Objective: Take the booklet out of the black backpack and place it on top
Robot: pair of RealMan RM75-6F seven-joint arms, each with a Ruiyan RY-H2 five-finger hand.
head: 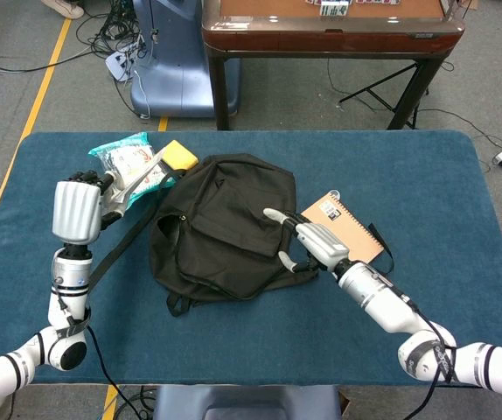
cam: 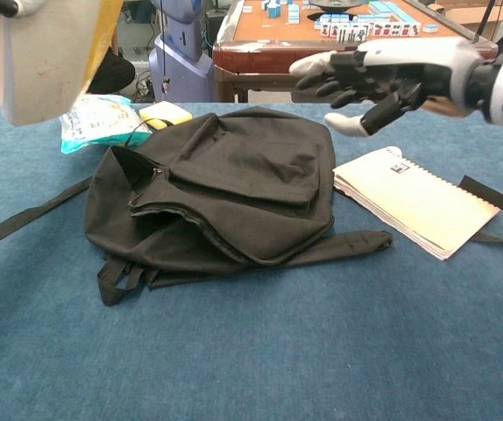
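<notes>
My left hand (head: 78,210) grips the booklet (cam: 48,54), lifted up left of the backpack (head: 225,226). My right hand (head: 314,245) hovers above the backpack's right edge, fingers spread, holding nothing. A spiral notebook (head: 343,230) lies just right of the backpack.
</notes>
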